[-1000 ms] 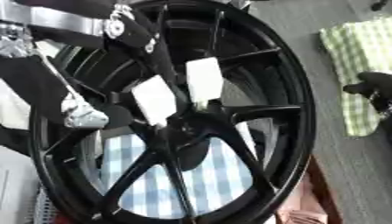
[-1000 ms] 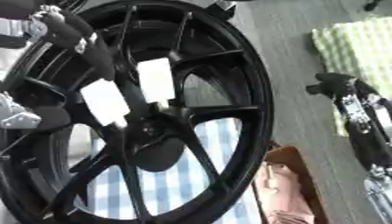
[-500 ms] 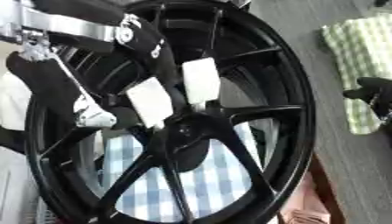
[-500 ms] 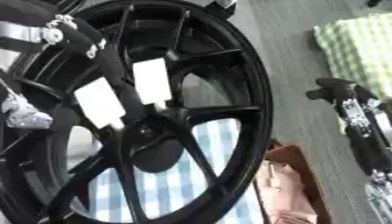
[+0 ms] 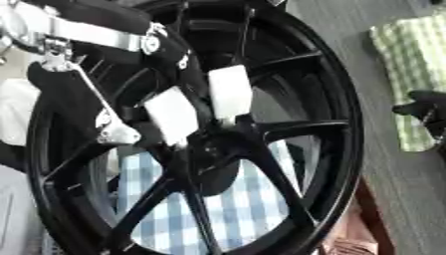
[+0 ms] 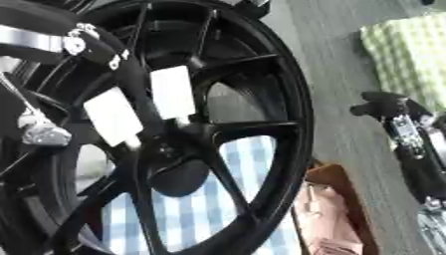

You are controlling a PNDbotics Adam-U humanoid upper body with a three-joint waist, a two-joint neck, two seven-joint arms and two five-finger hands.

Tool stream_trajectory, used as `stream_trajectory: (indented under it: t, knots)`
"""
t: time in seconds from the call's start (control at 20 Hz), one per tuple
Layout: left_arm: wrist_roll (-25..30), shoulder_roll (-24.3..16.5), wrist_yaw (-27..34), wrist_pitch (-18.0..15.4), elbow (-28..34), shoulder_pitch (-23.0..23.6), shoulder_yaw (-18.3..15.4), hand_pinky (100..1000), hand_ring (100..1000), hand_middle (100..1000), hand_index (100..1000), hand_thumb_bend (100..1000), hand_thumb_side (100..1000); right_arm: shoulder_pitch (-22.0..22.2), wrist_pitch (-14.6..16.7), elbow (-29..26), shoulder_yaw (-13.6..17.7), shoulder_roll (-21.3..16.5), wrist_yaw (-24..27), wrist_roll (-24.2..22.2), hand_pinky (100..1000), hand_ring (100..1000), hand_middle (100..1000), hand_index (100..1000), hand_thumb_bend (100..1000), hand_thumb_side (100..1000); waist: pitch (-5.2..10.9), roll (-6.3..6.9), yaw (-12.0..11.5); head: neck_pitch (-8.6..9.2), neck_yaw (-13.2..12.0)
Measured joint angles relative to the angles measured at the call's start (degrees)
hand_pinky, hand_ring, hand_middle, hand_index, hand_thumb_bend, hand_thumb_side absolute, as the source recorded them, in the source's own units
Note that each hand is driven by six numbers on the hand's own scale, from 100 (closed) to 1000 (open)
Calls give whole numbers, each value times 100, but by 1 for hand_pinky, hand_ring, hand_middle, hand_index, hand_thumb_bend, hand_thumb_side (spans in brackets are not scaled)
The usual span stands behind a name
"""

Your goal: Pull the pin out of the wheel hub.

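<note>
The left hand reaches down from the upper left into the wheel hub, its two white-padded fingertips held slightly apart just above the dark centre; whether they pinch the pin cannot be told, as no pin is distinguishable, though it is presumably in that centre, just below the fingertips. The wheel stands tilted over a blue checked cloth, which likely cushions it. To the right of the fingers, well apart, the right hand waits idle near a green checked cloth; its fingers' state cannot be told.

The left arm is extended in from the upper left, and the left hand is held with two white-padded fingers stretched straight downward. The right hand is seen at the right edge, its fingers apparently relaxed, though blurred.
</note>
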State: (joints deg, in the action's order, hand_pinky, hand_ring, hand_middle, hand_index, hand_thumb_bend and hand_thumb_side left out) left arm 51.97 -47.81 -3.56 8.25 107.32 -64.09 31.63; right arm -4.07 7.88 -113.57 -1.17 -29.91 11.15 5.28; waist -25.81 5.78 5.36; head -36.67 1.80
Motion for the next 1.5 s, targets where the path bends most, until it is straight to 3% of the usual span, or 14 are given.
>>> stream_trajectory:
  t: [0.35,0.7,1.5]
  knots:
    - [0,0,15,53,-6,11,55,840,798,751,816,240,100,-31,-34,0,-26,28,0,31,932,744,587,768,100,838,-8,7,-3,-1,-25]
    - [4,0,68,71,-6,13,64,836,775,681,789,210,100,-41,-75,0,-27,46,0,47,933,745,588,770,100,847,-19,10,-7,-1,-34]
    - [-8,5,54,128,-5,10,61,779,613,396,641,166,100,-42,-122,0,-34,102,1,61,935,746,588,771,100,853,-33,13,-1,0,-72]
